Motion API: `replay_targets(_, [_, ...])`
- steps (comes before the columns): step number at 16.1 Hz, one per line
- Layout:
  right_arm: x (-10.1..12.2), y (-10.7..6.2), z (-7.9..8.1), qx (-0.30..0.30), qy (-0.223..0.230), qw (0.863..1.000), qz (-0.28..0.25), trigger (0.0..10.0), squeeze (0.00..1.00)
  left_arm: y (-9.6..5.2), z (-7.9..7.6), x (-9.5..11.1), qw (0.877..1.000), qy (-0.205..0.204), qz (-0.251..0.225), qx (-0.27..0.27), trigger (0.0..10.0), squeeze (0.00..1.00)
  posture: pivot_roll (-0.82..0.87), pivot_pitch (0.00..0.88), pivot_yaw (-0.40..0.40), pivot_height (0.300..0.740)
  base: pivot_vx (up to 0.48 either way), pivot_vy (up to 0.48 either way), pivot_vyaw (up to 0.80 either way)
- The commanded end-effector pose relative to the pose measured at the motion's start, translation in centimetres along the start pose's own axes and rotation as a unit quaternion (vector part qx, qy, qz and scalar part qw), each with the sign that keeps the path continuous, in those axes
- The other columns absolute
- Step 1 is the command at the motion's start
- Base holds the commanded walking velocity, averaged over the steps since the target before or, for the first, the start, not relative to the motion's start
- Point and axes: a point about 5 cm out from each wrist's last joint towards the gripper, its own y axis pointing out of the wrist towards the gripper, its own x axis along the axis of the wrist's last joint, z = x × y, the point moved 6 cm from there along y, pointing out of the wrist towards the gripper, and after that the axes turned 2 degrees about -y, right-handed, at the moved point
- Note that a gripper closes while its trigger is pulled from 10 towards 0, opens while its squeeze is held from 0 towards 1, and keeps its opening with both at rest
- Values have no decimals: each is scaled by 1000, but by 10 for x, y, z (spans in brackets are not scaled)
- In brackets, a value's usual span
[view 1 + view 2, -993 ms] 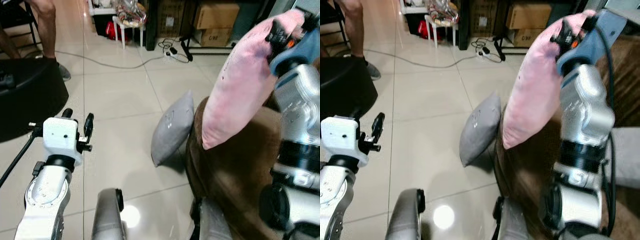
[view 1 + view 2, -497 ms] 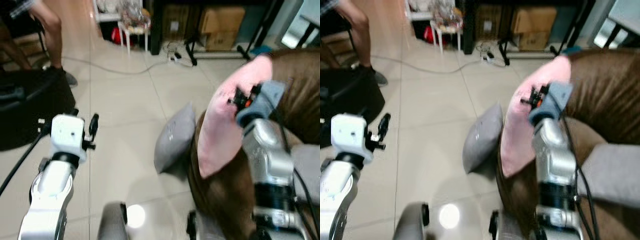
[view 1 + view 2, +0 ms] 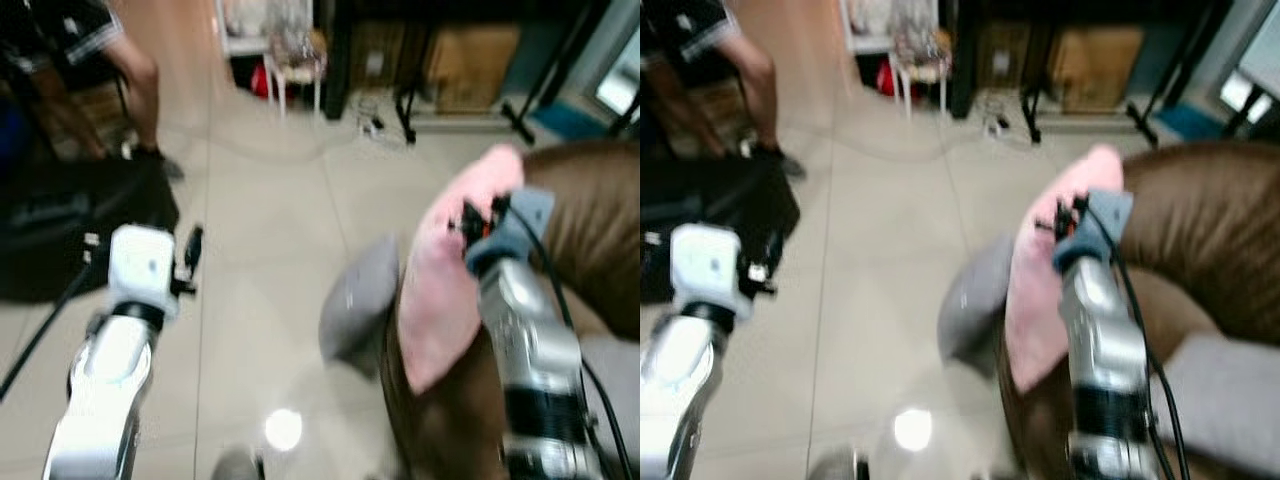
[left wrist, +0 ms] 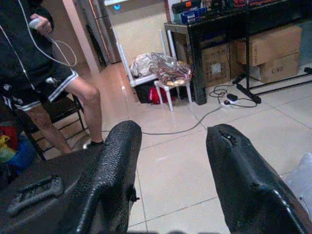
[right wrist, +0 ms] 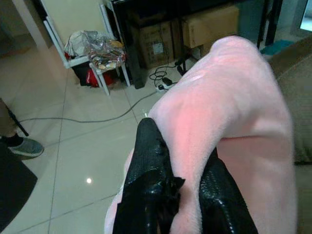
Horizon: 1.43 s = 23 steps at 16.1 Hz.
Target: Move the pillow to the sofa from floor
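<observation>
A pink pillow point(image 3: 440, 280) hangs against the arm of the brown sofa point(image 3: 590, 240), its top pinched by my right gripper point(image 5: 181, 171), which is shut on the fabric. In the eye views that gripper point(image 3: 478, 215) sits at the pillow's upper edge, above the sofa arm. A grey pillow point(image 3: 360, 298) leans on the floor against the sofa's side. My left gripper point(image 4: 170, 146) is open and empty, raised over the tiled floor on my left point(image 3: 190, 250).
A person point(image 4: 44, 63) sits at the far left beside a black round object point(image 3: 70, 230). A white stool with bags point(image 4: 163, 68), cardboard boxes point(image 4: 273, 44), a black stand and a floor cable point(image 4: 190, 127) lie along the back. Open tiles lie ahead.
The camera has tilted up and shifted; the view is blurred. The right gripper still holds the pink pillow at about the same height, against the sofa arm. The left arm has moved up.
</observation>
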Motion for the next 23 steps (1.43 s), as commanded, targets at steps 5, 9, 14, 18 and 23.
replay_targets(5, [-1, -9, 20, 40, 1, 999, 4, 10000, 0, 4, -5, -4, 1000, 7, 2, -18, 10000, 0, 15, 0, -30, 740, 0, 0, 0])
replay_targets(9, [-19, -12, 35, 59, -8, 997, 43, 10000, 0, 6, -8, -8, 1000, 15, 5, -20, 10000, 0, 8, 0, -25, 740, 0, 0, -383])
replay_targets(14, [-12, -10, 44, 81, 22, 996, 33, 10000, 0, 7, -10, -7, 1000, 18, 11, -14, 10000, 0, 34, 0, -39, 740, 0, 0, -768])
replay_targets(18, [-3, -13, 66, 137, 34, 990, 13, 10000, 0, 6, -4, 3, 1000, 2, -16, -3, 10000, 0, 49, 0, -45, 740, 0, 0, -778])
replay_targets(23, [1, -15, 80, 172, 21, 985, 3, 10000, 0, 6, -2, 6, 1000, -12, -20, -4, 10000, 0, 56, 0, -41, 740, 235, 0, -315])
